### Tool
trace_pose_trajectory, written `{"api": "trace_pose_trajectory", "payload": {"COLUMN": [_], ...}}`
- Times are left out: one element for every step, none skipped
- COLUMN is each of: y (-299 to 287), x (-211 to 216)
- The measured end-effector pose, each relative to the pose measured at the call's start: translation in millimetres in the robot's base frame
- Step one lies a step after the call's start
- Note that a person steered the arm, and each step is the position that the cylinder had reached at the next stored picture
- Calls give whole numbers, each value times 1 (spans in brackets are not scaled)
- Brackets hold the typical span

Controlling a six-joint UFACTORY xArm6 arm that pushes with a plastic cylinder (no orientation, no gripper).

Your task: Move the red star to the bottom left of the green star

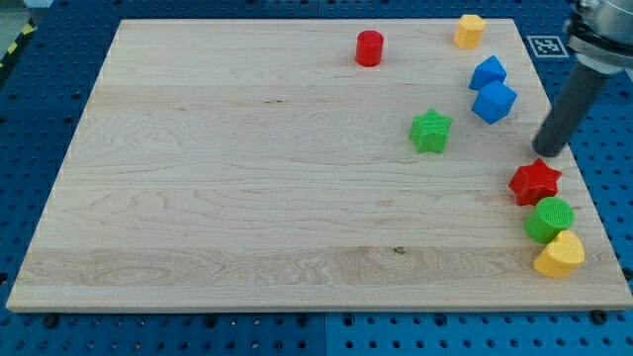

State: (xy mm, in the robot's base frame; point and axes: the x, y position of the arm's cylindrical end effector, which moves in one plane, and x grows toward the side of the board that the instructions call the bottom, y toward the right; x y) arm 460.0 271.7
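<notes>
- Your arm comes in from the upper right of the frame, and its dark rod slants down to my tip (550, 153), which sits just above the red star (535, 182), nearly touching its top point.
- You have no claw here, only the bare rod, so nothing is being held.
- The red star lies near the right edge of the desk (247, 198), a pale wooden board with visible grain, well to the lower right of the green star (431, 131).
- The ribbed green cylinder (549, 220) sits just below the red star, with a yellow heart (560, 255) beneath it.
- You see 2 blue blocks (492, 89), a yellow block (469, 31) and a red cylinder (369, 47) in the upper right.
</notes>
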Motion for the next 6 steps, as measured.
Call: {"api": "trace_pose_trajectory", "payload": {"y": [0,0,0,-11,-28,-48], "x": [53,53,52,47,42,36]}}
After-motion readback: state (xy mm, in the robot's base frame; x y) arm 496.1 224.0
